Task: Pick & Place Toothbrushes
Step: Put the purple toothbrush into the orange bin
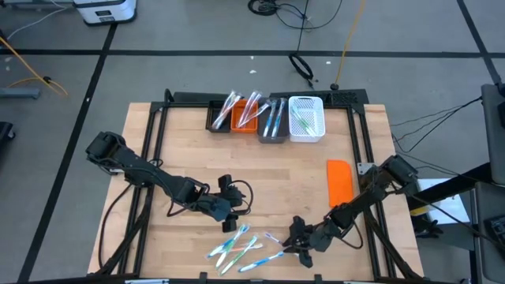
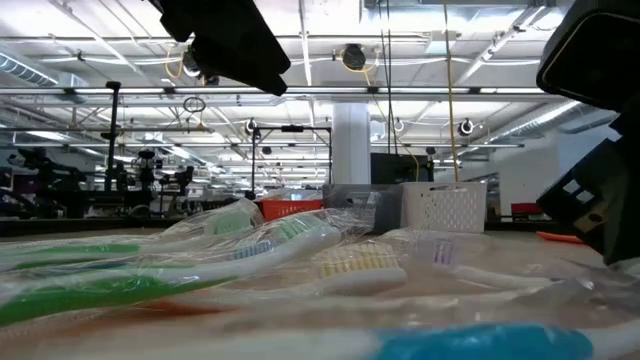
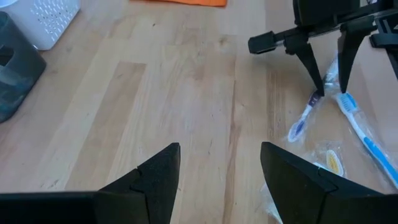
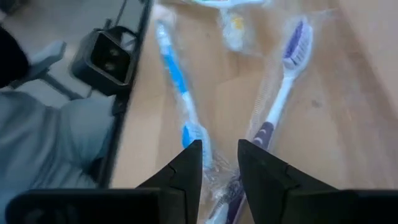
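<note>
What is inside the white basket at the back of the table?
The white basket holds a few green toothbrushes lying along it. Its walls hide whatever lies beneath them, so their exact number cannot be told.

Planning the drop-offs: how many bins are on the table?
4, in one row along the table's far edge: black bin, orange bin, grey bin, white basket. None appears hidden.

Four bins (image 1: 268,118) are sitting in a row along the far edge of the surface (image 1: 189,162), each holding toothbrushes. A flat block (image 1: 340,181) is lying toward the right side. Loose toothbrushes (image 1: 241,246) are lying at the near edge, between the left gripper (image 1: 230,220) and right gripper (image 1: 297,241).
</note>
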Tool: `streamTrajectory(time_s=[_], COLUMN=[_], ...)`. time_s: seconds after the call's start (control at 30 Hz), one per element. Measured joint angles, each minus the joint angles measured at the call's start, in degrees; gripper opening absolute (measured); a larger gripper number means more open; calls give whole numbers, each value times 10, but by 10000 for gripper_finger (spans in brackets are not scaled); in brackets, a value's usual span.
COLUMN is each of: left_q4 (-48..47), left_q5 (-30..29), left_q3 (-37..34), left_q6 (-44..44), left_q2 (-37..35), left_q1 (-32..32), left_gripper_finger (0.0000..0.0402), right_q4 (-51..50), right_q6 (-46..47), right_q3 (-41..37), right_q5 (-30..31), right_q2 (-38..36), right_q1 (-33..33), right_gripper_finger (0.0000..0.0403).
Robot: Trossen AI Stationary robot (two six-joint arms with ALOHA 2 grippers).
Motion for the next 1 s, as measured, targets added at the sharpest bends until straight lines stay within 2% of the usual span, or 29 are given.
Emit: streamTrajectory(time_s=[0.2, 0.4, 0.67, 1.0], left_q4=[1, 1, 1, 1], left_q5=[0, 0, 0, 0], left_q3=[0, 0, 0, 0], left_q6=[0, 1, 2, 2], left_q2=[0, 0, 0, 0], left_q1=[0, 0, 0, 0], left_gripper_finger=[225, 225, 225, 225], right_q4=[4, 14, -40, -32], right_q6=[-12, -81, -63, -56], right_q3=[0, 5, 4, 4], right_q5=[3, 30, 31, 27], right_q2=[4, -15, -14, -14], right_q1=[-2, -3, -23, -26], right_gripper_finger=[81, 61, 55, 55])
